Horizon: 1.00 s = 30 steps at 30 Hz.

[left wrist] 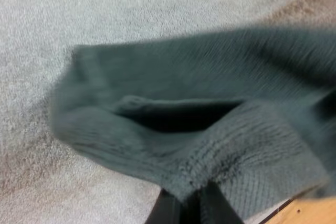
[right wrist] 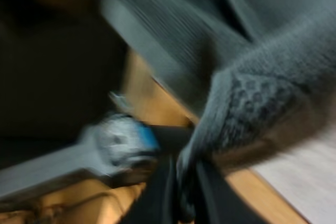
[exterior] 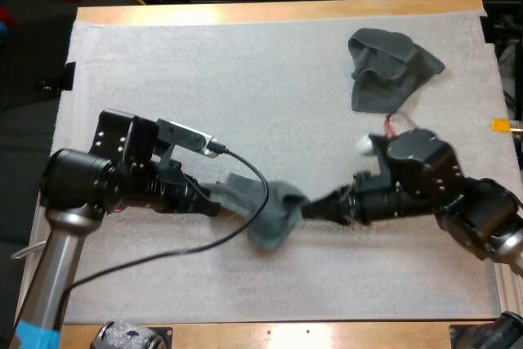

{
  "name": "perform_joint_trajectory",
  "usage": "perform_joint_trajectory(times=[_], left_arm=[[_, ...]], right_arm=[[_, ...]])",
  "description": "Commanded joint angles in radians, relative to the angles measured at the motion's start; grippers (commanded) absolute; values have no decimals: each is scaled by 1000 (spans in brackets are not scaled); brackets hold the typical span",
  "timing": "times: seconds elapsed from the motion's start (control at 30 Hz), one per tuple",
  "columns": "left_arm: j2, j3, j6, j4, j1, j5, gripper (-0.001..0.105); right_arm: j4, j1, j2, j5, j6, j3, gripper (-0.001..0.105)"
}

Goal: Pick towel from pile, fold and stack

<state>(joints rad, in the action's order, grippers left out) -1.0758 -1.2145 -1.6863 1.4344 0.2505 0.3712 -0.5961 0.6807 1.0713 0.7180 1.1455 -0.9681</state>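
Folding is in hand: the towel (exterior: 270, 212) sags bunched over the white mat (exterior: 204, 87), with the left gripper (exterior: 217, 202) pinched shut on its left end and the right gripper (exterior: 315, 207) clamped on its right end. Next, I judge, it needs drawing out flat before doubling. A crumpled towel (exterior: 391, 67) lies well beyond the held one, clear of the work.

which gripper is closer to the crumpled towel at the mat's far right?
Right. The right gripper pinches one end of the held towel, on the near side of the crumpled towel; the left gripper pinches the other end, farther left.
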Motion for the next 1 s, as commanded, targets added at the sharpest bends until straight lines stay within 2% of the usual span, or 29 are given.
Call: perform_joint_trajectory(times=[0.0, 0.13, 0.27, 0.4, 0.6, 0.67, 0.77, 0.87, 0.97], left_arm=[[20, -8, 1, 5, 2, 8, 0], [69, -8, 1, 5, 2, 8, 0], [99, -8, 1, 16, 2, 8, 0], [110, -8, 1, 29, 2, 8, 0], [110, -27, -1, 27, 2, 8, 0], [110, -43, -14, 18, 2, 8, 0], [110, -70, -28, -15, 2, 49, 0], [110, -87, -58, -50, 2, 99, 0], [110, -89, -70, -57, 2, 106, 0]], right_arm=[[61, -1, -6, 19, -51, -10, 1], [70, -2, -6, -98, -128, -11, 1], [-32, -2, -6, -226, -118, -11, 1], [-164, -2, -13, -268, -66, -11, 1], [-290, 0, -65, -264, -62, -11, 1], [-387, 6, -81, -227, -21, -11, 1], [-485, 42, -86, -185, 9, -11, 1], [-499, 112, -86, -159, 10, -11, 1], [-449, 194, -86, -106, -20, -11, 1]])
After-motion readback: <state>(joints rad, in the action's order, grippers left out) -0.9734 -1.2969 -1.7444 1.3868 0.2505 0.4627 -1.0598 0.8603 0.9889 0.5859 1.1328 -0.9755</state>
